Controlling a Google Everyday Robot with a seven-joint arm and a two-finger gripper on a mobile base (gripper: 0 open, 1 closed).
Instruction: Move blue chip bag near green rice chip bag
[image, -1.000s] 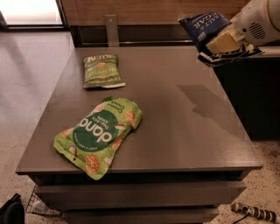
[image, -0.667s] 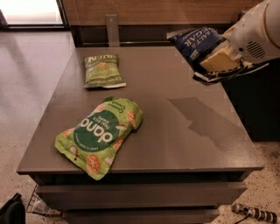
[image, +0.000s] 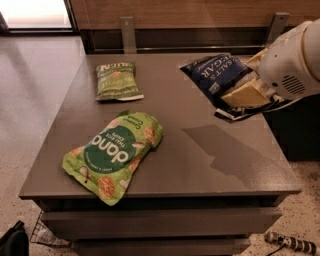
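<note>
Hovering over the table's (image: 210, 165) far right part, the gripper (image: 244, 96) was clamped on the blue chip bag (image: 214, 75), held off the surface and jutting leftward from the fingers. The green rice chip bag (image: 115, 152) lay flat, well apart, nearer and left of the gripper. A smaller dark-green bag (image: 116, 81) lay behind it.

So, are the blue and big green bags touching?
Apart. Camera view: gripper at right holds blue chip bag; tabletop separates it from green rice chip bag.

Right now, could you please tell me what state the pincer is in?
The pincer is closed on the blue chip bag, above the far right part of the table.
</note>
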